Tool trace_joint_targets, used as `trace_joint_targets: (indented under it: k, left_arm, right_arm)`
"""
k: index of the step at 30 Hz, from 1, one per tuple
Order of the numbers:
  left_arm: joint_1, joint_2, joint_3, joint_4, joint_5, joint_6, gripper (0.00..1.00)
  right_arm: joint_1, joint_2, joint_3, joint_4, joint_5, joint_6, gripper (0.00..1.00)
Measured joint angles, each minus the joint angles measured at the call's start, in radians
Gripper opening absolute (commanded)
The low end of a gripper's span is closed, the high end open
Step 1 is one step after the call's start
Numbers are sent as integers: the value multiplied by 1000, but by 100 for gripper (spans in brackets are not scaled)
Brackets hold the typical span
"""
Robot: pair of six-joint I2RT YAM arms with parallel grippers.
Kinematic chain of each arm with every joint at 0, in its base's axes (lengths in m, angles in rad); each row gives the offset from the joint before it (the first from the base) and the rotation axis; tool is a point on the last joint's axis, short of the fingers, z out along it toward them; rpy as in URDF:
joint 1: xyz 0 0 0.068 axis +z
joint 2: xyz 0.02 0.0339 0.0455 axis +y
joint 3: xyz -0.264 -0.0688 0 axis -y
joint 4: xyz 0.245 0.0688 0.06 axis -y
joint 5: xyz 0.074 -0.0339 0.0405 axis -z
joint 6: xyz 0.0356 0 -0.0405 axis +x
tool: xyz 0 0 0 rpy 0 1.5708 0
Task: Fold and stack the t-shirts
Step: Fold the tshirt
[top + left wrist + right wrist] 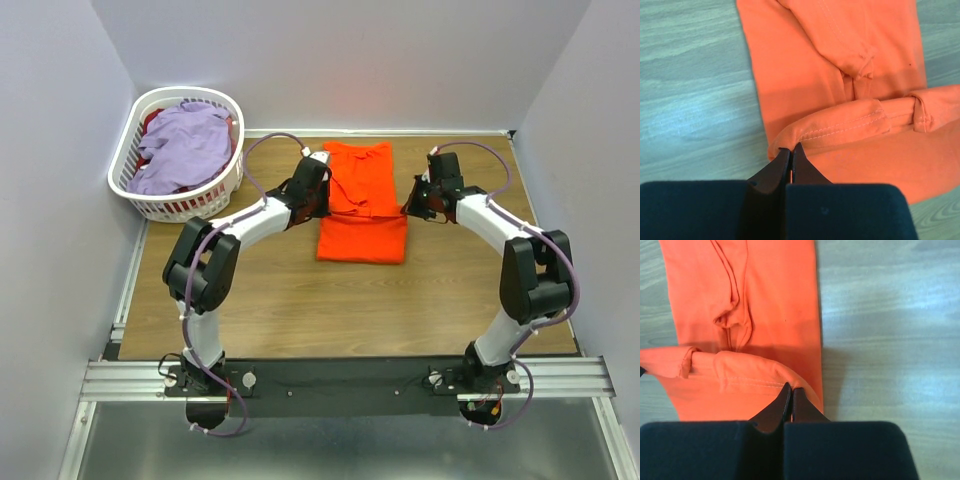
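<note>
1. Orange cloth lies mid-table in the top view. The orange t-shirt is folded into a long strip that runs from near to far on the wooden table. The left gripper is at the strip's left edge and the right gripper at its right edge, each roughly halfway along. In the far left corner a white laundry basket holds the lavender t-shirt, heaped over some red cloth.
2. In the left wrist view, the left gripper has its jaws pressed together with no gap. The tips pinch the left corner of a stitched hem on the orange t-shirt. That hem is raised and curls over the flat layer beneath, where a sleeve end lies folded in. Bare table shows to the left.
3. In the right wrist view, the right gripper is likewise fully closed, nipping the right corner of the same raised hem of the orange t-shirt. Bare table shows to the right.
</note>
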Motion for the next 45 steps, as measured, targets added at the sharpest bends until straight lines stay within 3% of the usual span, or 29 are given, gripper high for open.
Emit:
trace_joint_targets:
  k: [31, 34, 35, 37, 41, 45]
  left_arm:
    - [37, 132, 27, 126, 0, -11, 3]
    - [37, 153, 28, 135, -1, -15, 11]
    - [37, 156, 28, 135, -1, -16, 20]
    - [38, 159, 28, 136, -4, -24, 27]
    - [37, 157, 27, 148, -16, -29, 60]
    - [33, 111, 8, 143, -35, -22, 71]
  right_arm:
    - [-19, 191, 109, 105, -25, -49, 1]
    - [-19, 218, 114, 122, -25, -49, 1]
    - [-19, 228, 114, 124, -26, -49, 4]
    - [-19, 240, 114, 124, -31, -51, 10]
    - [-19, 242, 114, 128, -42, -63, 35]
    - [-16, 222, 114, 129, -47, -60, 39]
